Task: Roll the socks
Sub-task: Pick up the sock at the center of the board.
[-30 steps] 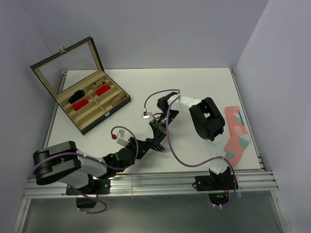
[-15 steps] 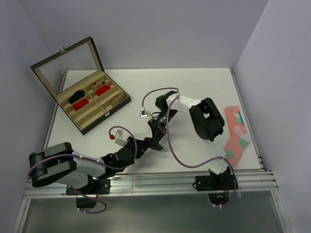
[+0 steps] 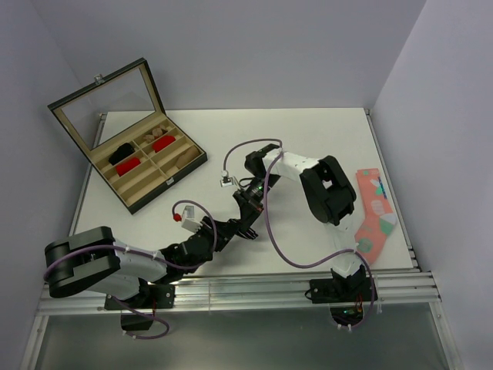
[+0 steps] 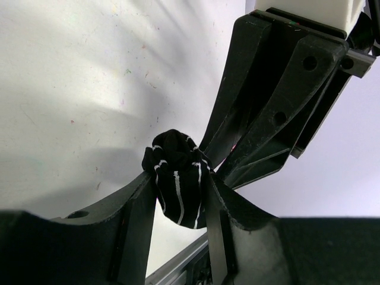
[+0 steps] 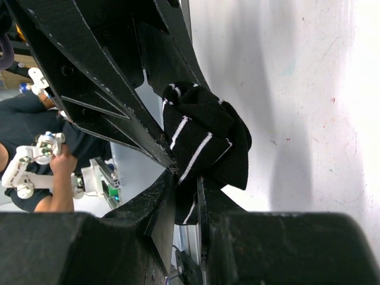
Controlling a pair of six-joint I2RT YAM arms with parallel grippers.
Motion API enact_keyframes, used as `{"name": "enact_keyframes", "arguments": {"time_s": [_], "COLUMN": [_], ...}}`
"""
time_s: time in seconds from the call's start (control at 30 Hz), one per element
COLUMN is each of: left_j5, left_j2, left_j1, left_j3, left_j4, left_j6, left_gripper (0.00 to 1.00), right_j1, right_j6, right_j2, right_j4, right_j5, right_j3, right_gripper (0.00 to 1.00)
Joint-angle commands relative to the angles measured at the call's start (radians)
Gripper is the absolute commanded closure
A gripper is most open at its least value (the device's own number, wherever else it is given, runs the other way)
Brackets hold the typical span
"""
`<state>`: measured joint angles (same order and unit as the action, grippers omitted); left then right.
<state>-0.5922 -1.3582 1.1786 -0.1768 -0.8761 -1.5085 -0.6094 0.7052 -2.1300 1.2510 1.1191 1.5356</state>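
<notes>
1. Top view: the left gripper [image 3: 231, 229] and right gripper [image 3: 248, 208] meet nose to nose over the table [image 3: 308, 131], at about 6 o'clock from its middle. They crowd together because both work on one small bundle. The sock itself is hidden between them here. The box [image 3: 166, 185] stands open well apart at 10 o'clock, and the pink sock [image 3: 375, 212] lies at the 3 o'clock edge (neither is part of this job). I cannot pick out the tan sock.

2. Left wrist view: the black striped sock [image 4: 178, 172] sits bunched into a ball between the left gripper's [image 4: 181, 190] fingers [image 4: 136, 202], touching both, so this gripper is clamped on it. The right gripper's fingers come in from 1 o'clock and touch the ball's far side. The ball hangs just above the table, probably so the fabric can be turned freely.

3. Right wrist view: the right gripper [image 5: 187, 184] has its jaws nearly together, pinching a fold at the sock's [image 5: 208, 142] lower edge. The rest of the ball bulges out toward 1 o'clock (white stripes twisted every way). The left gripper's fingers press in from 10 o'clock. I judge that one gripper steadies the roll while the other tucks the cuff.
</notes>
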Motion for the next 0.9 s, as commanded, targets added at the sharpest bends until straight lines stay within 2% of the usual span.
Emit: {"name": "enact_keyframes", "arguments": {"time_s": [0.0, 0.17, 0.3, 0.5, 0.6, 0.73, 0.87], "left_j5": [-0.052, -0.060, -0.061, -0.055, -0.052, -0.064, -0.070], "left_j2": [-0.007, 0.008, 0.007, 0.005, 0.017, 0.047, 0.080], "left_j1": [-0.011, -0.010, -0.010, -0.010, -0.010, -0.008, -0.007], "left_j3": [-0.038, -0.033, -0.033, -0.044, -0.041, -0.029, -0.032], "left_j4": [0.011, 0.015, 0.006, 0.006, 0.002, 0.006, 0.022], "left_j6": [0.028, 0.024, 0.025, 0.039, 0.048, 0.057, 0.074], "left_gripper": [0.58, 0.60, 0.67, 1.00, 1.00, 1.00, 1.00], "right_j1": [-0.079, -0.087, -0.096, -0.099, -0.099, -0.099, -0.098], "right_j6": [-0.007, -0.013, -0.013, -0.023, -0.080, -0.214, -0.302], "right_j2": [0.085, 0.096, 0.105, 0.116, 0.136, 0.208, 0.254], "right_j4": [0.188, 0.188, 0.189, 0.186, 0.133, -0.016, -0.126], "right_j5": [0.162, 0.159, 0.153, 0.136, 0.117, 0.032, -0.028], "right_j3": [0.043, 0.044, 0.044, 0.054, 0.037, -0.015, -0.051], "right_gripper": [1.00, 1.00, 1.00, 0.99, 0.96, 0.83, 0.75]}}
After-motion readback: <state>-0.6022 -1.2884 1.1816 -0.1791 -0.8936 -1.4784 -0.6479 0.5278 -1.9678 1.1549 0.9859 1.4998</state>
